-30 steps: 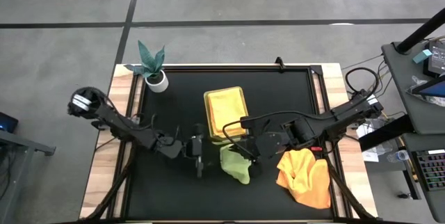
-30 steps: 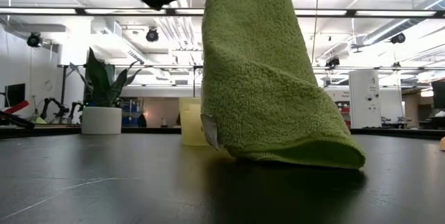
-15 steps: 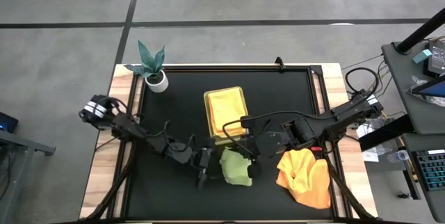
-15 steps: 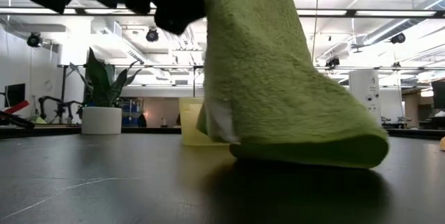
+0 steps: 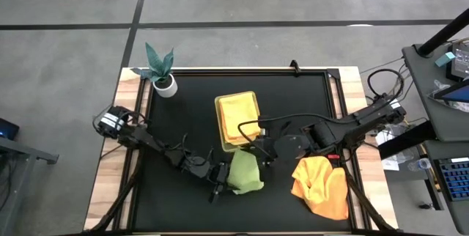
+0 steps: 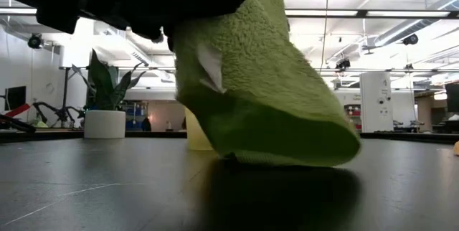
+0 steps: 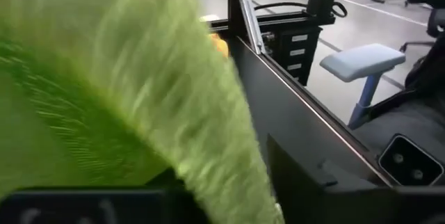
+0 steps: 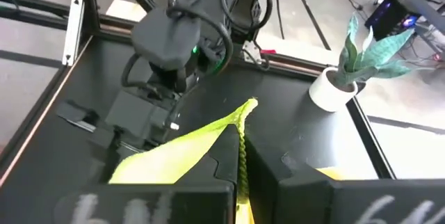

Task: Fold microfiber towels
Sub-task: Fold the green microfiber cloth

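— Where was the fuzzy green towel (image 5: 245,173)?
— Bunched, near the table's (image 5: 176,119) front, its lower edge on the mat.
— And the grippers?
— The right gripper (image 5: 258,160) pinched its top; the left gripper (image 5: 220,179) gripped its side beside the rigid yellow tray (image 5: 236,119).

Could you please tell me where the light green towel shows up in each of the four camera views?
High view: the light green towel sits at the table's front centre, between both grippers.
Low view: it fills the middle, hanging down to the tabletop.
Left wrist view: it covers most of the picture.
Right wrist view: a stretched edge.
Shared landmark: the potted plant, also in the low and right wrist views.
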{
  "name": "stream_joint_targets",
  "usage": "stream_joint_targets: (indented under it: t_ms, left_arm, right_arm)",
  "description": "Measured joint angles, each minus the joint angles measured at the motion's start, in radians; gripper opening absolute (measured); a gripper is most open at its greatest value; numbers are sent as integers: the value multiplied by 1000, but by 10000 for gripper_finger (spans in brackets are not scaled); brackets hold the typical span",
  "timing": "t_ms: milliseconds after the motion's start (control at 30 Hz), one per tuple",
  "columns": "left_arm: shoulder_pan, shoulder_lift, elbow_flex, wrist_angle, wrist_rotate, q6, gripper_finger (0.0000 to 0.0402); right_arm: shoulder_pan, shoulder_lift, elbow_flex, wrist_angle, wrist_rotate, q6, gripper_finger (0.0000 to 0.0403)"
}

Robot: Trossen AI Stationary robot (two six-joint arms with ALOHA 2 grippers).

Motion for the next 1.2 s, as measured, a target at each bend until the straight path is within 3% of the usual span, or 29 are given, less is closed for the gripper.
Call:
stream_joint_targets:
  t_ms: [200, 267, 533, 767, 1033, 1200]
  left_arm:
    - [-1, 2, 0, -33, 11, -51, 16]
    - [-1, 2, 0, -35, 11, -68, 5]
    - [-1, -40, 4, -153, 11, -180, 0]
    - [-15, -228, 14, -402, 3, -314, 0]
    - [-42, -431, 130, -744, -90, -379, 0]
    - [-49, -480, 234, -935, -90, -398, 0]
  right_arm:
    - [8, -33, 0, -1, 0, 10, 8]
    - [13, -43, 0, -4, 0, 11, 8]
    - [47, -56, 0, -21, 0, 10, 8]
    - [66, -79, 0, -71, -1, 12, 8]
    - [78, -115, 0, -113, -16, 34, 8]
    - [84, -124, 0, -114, -148, 34, 8]
